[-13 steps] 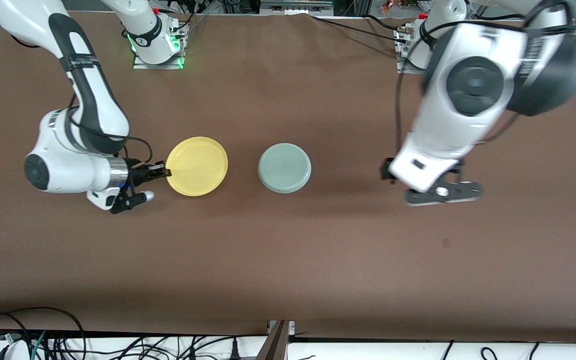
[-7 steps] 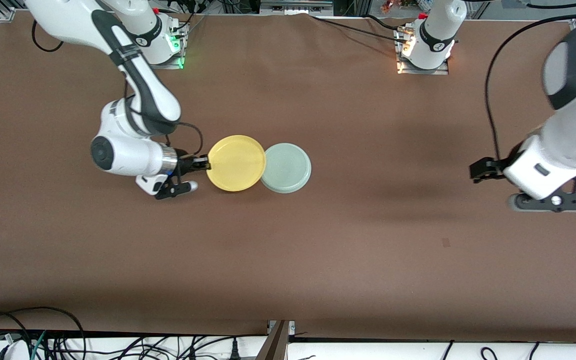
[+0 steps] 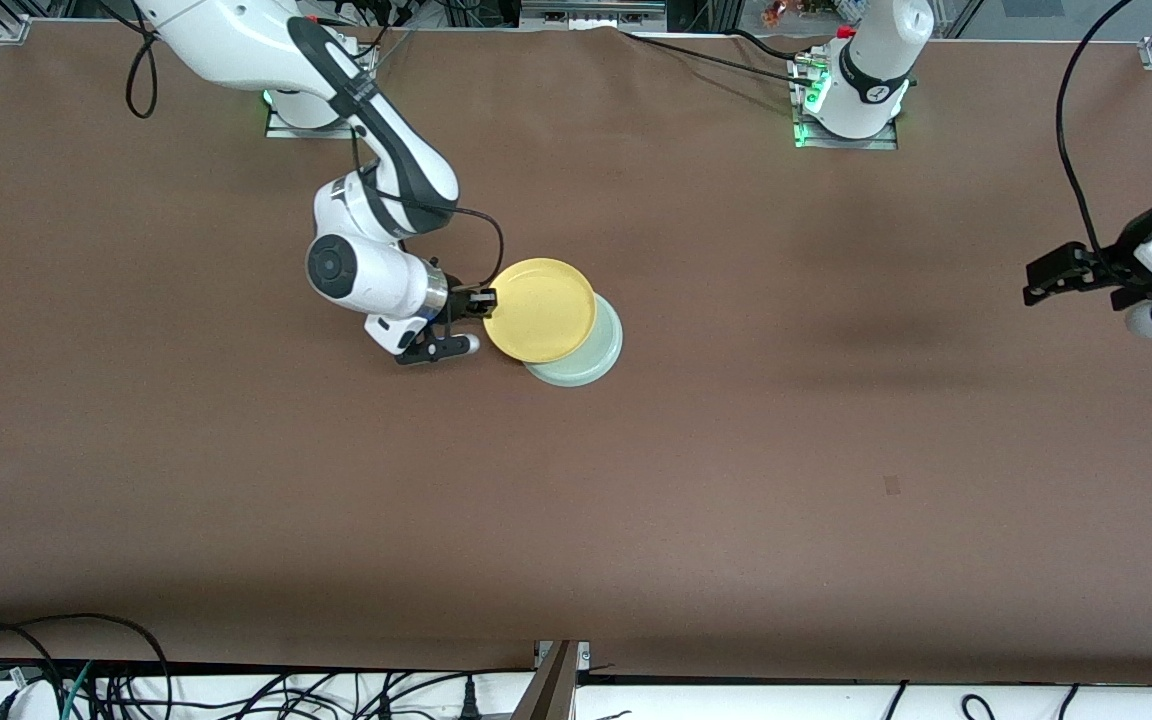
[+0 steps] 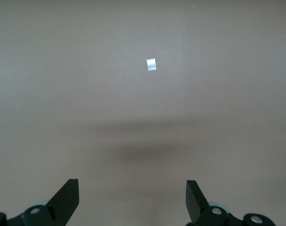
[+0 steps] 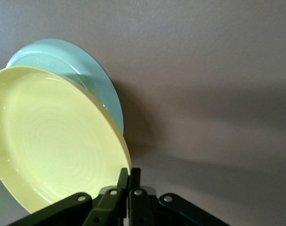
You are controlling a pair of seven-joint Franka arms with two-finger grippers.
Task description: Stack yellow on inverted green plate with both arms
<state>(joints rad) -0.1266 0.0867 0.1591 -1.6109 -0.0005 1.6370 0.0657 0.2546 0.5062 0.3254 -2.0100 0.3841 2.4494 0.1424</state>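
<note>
My right gripper [image 3: 487, 298] is shut on the rim of the yellow plate [image 3: 539, 309] and holds it in the air, partly over the green plate [image 3: 594, 362]. The green plate lies upside down on the brown table, and the yellow plate covers much of it. In the right wrist view the yellow plate [image 5: 53, 146] is pinched at its rim by my gripper [image 5: 129, 173], with the green plate [image 5: 81, 70] under it. My left gripper [image 3: 1048, 275] is open and empty, up over the table's left-arm end. In the left wrist view its gripper [image 4: 132, 193] shows spread fingers over bare table.
The brown table [image 3: 636, 500] carries only the two plates. A small pale mark [image 4: 151, 64] shows on the table in the left wrist view. Cables lie along the table's front edge [image 3: 236, 690].
My right gripper has carried the yellow plate toward the left arm's end, from beside the green plate to partly over it. My left arm has drawn away toward the table's end.
</note>
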